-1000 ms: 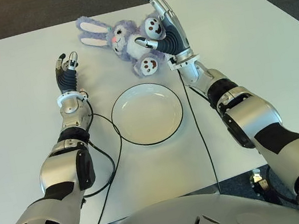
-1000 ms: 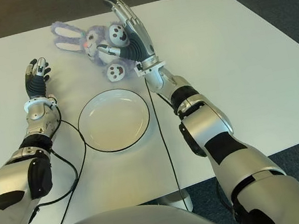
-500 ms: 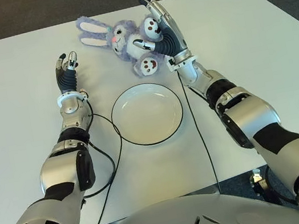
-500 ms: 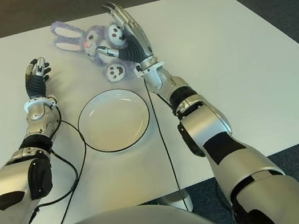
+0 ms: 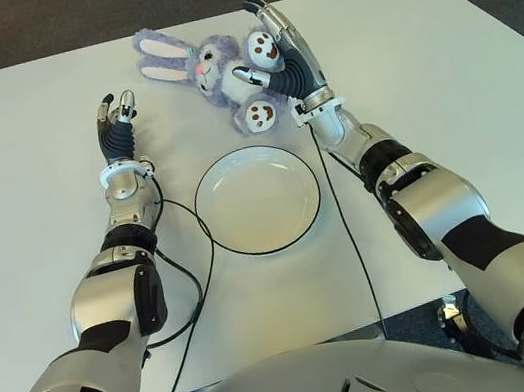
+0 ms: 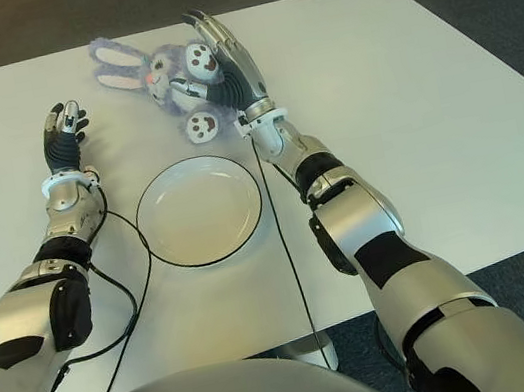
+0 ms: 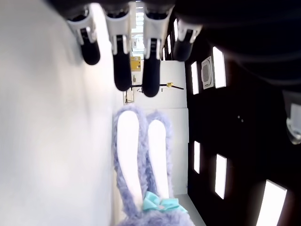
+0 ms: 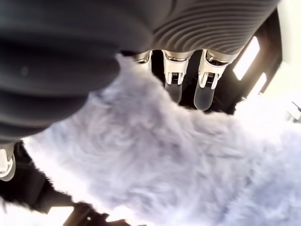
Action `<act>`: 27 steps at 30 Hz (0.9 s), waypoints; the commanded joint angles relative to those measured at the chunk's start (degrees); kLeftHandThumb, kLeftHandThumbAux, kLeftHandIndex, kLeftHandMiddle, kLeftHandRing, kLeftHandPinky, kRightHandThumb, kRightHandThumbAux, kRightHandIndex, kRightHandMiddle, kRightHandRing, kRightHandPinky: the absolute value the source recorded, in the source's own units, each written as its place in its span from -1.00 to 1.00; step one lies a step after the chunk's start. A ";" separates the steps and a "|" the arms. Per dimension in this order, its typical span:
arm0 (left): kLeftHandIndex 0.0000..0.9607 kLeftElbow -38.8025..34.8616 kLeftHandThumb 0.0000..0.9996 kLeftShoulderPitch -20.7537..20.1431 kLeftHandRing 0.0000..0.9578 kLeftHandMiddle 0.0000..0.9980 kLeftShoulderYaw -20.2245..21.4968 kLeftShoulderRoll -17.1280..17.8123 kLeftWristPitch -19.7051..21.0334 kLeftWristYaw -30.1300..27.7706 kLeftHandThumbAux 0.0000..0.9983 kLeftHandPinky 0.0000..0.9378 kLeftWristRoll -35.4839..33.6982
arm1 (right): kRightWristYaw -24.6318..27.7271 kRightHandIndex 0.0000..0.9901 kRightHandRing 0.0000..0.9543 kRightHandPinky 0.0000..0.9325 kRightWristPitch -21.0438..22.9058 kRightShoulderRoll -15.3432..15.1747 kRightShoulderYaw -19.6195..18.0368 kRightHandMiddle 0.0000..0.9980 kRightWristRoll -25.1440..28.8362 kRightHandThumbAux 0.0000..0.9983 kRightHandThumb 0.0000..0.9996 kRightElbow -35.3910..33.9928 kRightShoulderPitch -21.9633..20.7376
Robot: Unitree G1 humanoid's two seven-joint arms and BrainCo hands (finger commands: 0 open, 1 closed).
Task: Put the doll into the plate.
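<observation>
The purple bunny doll (image 5: 220, 71) is lying on the white tabletop (image 5: 34, 226) beyond the empty plate (image 5: 258, 199). The right hand (image 5: 288, 64) is pressing against the doll's body, its fingers (image 8: 206, 89) extended over the fur, not yet clenched. The left hand (image 5: 116, 130) is hovering left of the doll, fingers released and holding nothing.

Straight fingers (image 7: 122, 61) beside doll's ears (image 7: 141, 174)
</observation>
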 commanded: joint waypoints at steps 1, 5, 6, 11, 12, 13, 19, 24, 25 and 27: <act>-0.78 3.02 -1.00 5.21 -0.55 -0.48 -0.46 -2.15 2.97 0.29 -0.28 -0.92 0.36 | 1.21 -1.00 -0.94 -0.73 1.76 0.60 -0.23 -1.00 0.71 -0.27 -0.62 0.92 0.04; -0.78 2.85 -1.00 5.35 -0.56 -0.49 -0.48 -2.15 2.85 0.14 -0.27 -0.93 0.35 | 1.58 -1.00 -0.89 -0.68 2.44 0.64 -0.17 -0.98 0.81 -0.26 -0.62 1.04 0.01; -0.78 2.81 -1.00 5.37 -0.56 -0.49 -0.48 -2.15 2.84 0.10 -0.27 -0.94 0.34 | 1.65 -1.00 -0.89 -0.69 2.56 0.64 -0.16 -0.98 0.84 -0.26 -0.61 1.05 0.00; -0.78 2.70 -1.00 5.51 -0.56 -0.49 -0.42 -2.14 2.82 -0.05 -0.27 -0.95 0.25 | 1.94 -1.00 -0.88 -0.69 2.77 0.76 -0.27 -0.97 1.14 -0.22 -0.56 1.15 0.10; -0.78 2.69 -1.00 5.53 -0.56 -0.49 -0.41 -2.13 2.82 -0.06 -0.27 -0.94 0.24 | 1.98 -1.00 -0.88 -0.69 2.77 0.79 -0.30 -0.97 1.22 -0.20 -0.53 1.17 0.13; -0.79 2.68 -1.00 5.55 -0.56 -0.49 -0.39 -2.13 2.82 -0.10 -0.27 -0.94 0.21 | 2.00 -1.00 -0.88 -0.69 2.79 0.84 -0.34 -0.97 1.32 -0.20 -0.53 1.21 0.16; -0.79 2.67 -1.00 5.62 -0.55 -0.49 -0.26 -2.12 2.79 -0.13 -0.29 -0.94 0.09 | 2.11 -0.99 -0.86 -0.65 2.79 1.09 -0.58 -0.96 1.82 -0.16 -0.45 1.32 0.27; -0.78 2.60 -1.00 5.68 -0.55 -0.48 -0.21 -2.10 2.76 -0.10 -0.27 -0.92 0.09 | 2.10 -0.98 -0.81 -0.59 2.83 1.32 -0.93 -0.93 2.07 -0.13 -0.39 1.35 0.38; -0.78 2.59 -1.00 5.68 -0.55 -0.48 -0.22 -2.10 2.76 -0.04 -0.27 -0.92 0.11 | 2.02 -0.98 -0.81 -0.59 2.95 1.37 -0.96 -0.93 2.02 -0.13 -0.38 1.38 0.39; -0.79 2.53 -1.00 5.73 -0.55 -0.48 -0.24 -2.11 2.74 0.08 -0.26 -0.93 0.15 | 1.85 -0.98 -0.80 -0.60 3.14 1.46 -1.02 -0.92 1.94 -0.11 -0.36 1.40 0.44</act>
